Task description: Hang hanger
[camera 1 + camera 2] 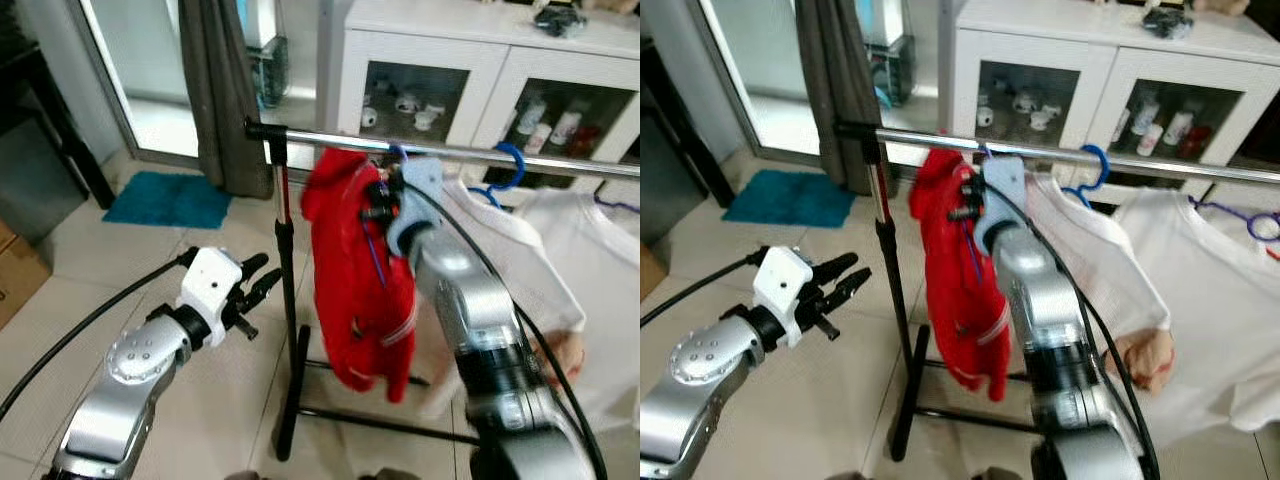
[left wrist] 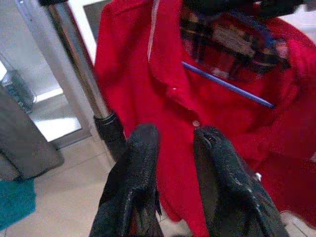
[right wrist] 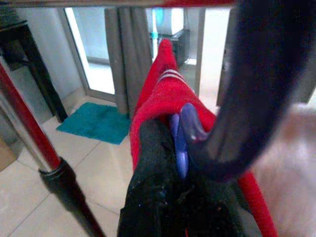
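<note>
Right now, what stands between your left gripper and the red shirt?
In the left eye view, the rack's upright pole stands between the left gripper and the red shirt; nothing else fills that stretch.

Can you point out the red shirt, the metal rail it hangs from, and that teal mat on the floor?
red shirt (image 1: 350, 290), left eye view, on the middle of its front.
metal rail (image 1: 310, 136), left eye view, on the bare bar near its left end.
teal mat (image 1: 165, 199), left eye view, on its centre.

Tiled floor (image 1: 90, 260), teal mat (image 1: 168, 200); white cabinet (image 1: 480, 70)
</note>
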Robot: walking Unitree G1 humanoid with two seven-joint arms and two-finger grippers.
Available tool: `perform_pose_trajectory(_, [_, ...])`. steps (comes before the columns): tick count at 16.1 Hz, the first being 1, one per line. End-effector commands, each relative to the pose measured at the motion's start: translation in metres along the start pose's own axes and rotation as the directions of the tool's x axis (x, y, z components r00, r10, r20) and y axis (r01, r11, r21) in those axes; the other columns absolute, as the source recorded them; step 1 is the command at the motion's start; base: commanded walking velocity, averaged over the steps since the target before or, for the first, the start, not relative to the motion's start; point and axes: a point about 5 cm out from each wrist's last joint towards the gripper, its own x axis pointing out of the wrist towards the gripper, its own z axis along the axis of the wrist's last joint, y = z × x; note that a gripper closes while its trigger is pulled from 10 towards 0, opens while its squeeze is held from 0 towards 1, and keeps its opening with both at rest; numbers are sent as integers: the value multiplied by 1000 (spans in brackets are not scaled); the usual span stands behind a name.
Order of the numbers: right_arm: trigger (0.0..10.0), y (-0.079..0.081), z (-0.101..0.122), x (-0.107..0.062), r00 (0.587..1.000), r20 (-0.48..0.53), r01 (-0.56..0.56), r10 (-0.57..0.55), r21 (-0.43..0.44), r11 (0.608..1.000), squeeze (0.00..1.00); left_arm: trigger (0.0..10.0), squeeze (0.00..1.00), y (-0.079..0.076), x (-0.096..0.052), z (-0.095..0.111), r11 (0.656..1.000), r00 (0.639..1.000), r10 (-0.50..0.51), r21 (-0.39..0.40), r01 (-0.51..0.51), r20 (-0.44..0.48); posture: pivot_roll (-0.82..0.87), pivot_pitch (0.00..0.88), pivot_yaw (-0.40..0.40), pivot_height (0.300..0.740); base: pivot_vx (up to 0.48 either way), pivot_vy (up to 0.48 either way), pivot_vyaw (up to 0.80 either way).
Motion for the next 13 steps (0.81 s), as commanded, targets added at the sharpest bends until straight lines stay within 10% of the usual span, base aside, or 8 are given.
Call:
perform_pose_trajectory(1, [10000,-5,11,10,999,28,18,-18,4,1000,0,10000,0,-1,2,8,999,999,-31,12,30,18,20,54,-4,740,0,0,0])
perform_pose_trajectory(7, [10000,-18,32,42,996,-15,86,-86,0,996,0,10000,0,-1,4,20,996,994,-90,19,89,55,33,62,-16,740,0,0,0])
perform_pose_trajectory(12, [10000,-15,-15,41,979,-200,43,-46,-17,999,0,10000,0,2,4,33,997,985,-65,-24,70,161,28,61,-13,740,0,0,0])
perform_pose_trajectory(13, [10000,-15,-18,40,977,-210,40,-41,-9,999,149,10000,0,2,5,35,997,983,-66,-27,71,170,24,61,-7,740,0,0,0])
